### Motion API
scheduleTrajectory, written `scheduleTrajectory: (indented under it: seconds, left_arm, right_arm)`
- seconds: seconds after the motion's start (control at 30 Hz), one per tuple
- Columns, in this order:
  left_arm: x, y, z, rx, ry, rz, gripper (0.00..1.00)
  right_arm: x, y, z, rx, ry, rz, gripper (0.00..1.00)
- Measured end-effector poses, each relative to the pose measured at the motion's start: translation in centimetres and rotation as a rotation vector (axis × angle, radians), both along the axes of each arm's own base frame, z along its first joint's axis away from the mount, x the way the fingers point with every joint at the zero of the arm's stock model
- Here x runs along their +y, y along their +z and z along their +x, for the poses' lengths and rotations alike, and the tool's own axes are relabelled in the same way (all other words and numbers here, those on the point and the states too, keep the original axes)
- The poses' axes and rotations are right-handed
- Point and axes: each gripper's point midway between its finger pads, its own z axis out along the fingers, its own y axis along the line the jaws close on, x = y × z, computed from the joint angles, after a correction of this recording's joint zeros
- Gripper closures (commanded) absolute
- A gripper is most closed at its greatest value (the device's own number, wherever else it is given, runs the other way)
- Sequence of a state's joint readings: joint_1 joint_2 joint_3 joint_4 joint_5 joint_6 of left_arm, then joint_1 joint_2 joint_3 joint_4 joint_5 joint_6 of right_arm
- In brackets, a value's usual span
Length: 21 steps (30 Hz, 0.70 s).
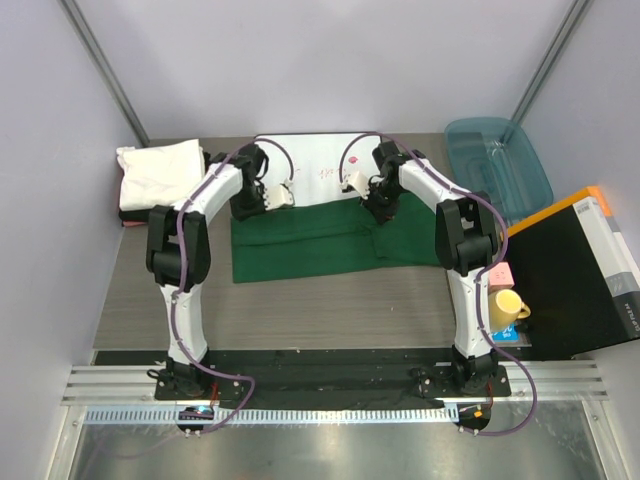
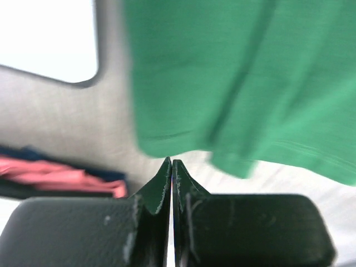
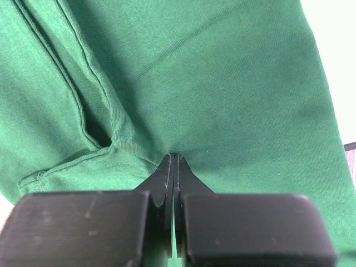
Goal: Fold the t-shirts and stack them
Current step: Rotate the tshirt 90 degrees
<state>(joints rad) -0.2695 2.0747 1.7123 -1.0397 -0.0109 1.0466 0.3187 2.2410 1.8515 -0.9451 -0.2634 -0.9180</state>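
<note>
The dark green t-shirt (image 1: 330, 240) lies partly folded across the middle of the table. My left gripper (image 1: 249, 206) is at its far left edge. In the left wrist view the left gripper (image 2: 171, 162) has its jaws shut, with the blurred edge of the green shirt (image 2: 233, 83) right at the tips. My right gripper (image 1: 379, 207) is on the shirt right of centre. In the right wrist view the right gripper (image 3: 173, 157) is shut on a pucker of the green cloth (image 3: 222, 83). A stack of folded shirts (image 1: 160, 178), white on top, lies at the far left.
A flat white board with a black rim (image 1: 310, 160) lies behind the green shirt. A teal plastic tub (image 1: 497, 165) stands at the far right. A black box with an orange edge (image 1: 570, 270), a yellow mug (image 1: 507, 305) and a pink item (image 1: 500, 275) sit at the right.
</note>
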Motion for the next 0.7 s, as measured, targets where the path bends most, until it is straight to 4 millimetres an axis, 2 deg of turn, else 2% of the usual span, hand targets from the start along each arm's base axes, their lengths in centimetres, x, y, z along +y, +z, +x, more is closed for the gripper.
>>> scheduleTrajectory:
  seconds: [0.03,0.13,0.23,0.47,0.7]
  left_arm:
    - [0.1,0.4,0.9,-0.036,0.006,-0.001,1.00]
    - [0.4,0.8,2.0,-0.074,0.016,0.006,1.00]
    - [0.5,0.1,2.3,-0.066,0.018,0.021,1.00]
    - [0.9,-3.7,0.8,0.060,0.011,0.057,1.00]
    - [1.1,-4.0,-0.5,0.120,-0.007,0.064,1.00]
  right_arm:
    - [0.0,0.0,0.0,-0.001,0.001,0.000,0.99]
    - [0.0,-0.1,0.0,-0.001,0.003,-0.001,0.99]
    - [0.0,-0.1,0.0,0.000,0.003,-0.001,0.99]
    - [-0.1,-0.2,0.0,-0.002,0.003,-0.003,0.99]
    - [-0.2,-0.3,-0.1,0.000,0.002,-0.008,0.99]
